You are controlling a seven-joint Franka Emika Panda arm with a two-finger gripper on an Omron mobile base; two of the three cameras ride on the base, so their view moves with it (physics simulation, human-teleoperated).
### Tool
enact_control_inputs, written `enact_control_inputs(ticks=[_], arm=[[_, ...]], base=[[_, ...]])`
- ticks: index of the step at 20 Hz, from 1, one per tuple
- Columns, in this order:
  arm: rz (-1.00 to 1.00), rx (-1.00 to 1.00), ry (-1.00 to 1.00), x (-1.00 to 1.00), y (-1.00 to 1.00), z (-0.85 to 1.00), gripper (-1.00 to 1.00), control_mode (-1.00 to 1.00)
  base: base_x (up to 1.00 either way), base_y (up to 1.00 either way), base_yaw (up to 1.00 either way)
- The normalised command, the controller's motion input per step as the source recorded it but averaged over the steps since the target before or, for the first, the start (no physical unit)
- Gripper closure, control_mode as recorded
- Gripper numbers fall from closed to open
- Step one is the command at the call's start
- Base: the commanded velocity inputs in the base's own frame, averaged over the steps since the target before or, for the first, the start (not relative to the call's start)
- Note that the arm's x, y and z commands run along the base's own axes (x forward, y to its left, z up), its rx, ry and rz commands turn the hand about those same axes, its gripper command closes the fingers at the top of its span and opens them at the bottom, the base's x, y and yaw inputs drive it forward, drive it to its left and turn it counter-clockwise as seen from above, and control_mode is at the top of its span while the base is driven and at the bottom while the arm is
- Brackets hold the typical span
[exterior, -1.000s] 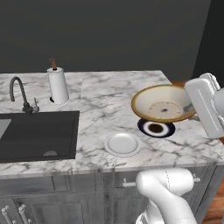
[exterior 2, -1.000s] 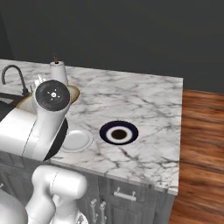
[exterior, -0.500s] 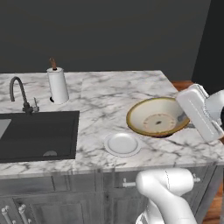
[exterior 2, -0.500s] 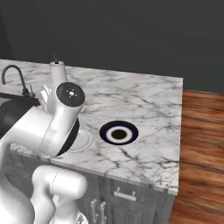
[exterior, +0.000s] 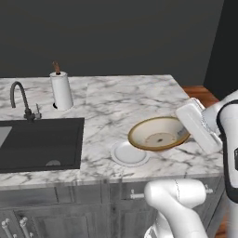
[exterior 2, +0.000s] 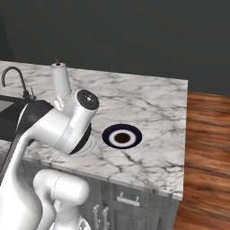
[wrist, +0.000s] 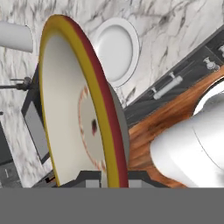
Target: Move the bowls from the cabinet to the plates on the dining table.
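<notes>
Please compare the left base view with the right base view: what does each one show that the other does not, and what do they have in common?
Left base view: the beige bowl, over the marble top next to the white plate. Right base view: the dark blue plate, bare, beside the arm. Both: the paper-towel roll, the faucet, the black sink, the white plate and the marble dining table.

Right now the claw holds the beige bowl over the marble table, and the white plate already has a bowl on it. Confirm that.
Not quite: the white plate is bare, as the left base view shows. The claw does hold the beige bowl over the marble table.
</notes>
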Motion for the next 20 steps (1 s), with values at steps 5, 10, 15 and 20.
enact_control_inputs(ticks=[5, 10, 15, 20], arm=[[0.01, 0.04, 0.05, 0.27, 0.12, -0.5, 1.0, -1.0], [0.02, 0.05, 0.0, 0.23, 0.12, -0.47, 1.0, -1.0], [0.0, 0.05, 0.0, 0.26, 0.06, -0.39, 1.0, -1.0], [0.0, 0.04, 0.02, 0.35, 0.0, -0.3, 1.0, -1.0]], base=[[0.0, 0.0, 0.0], [0.0, 0.0, 0.0], [0.0, 0.0, 0.0], [0.0, 0.0, 0.0]])
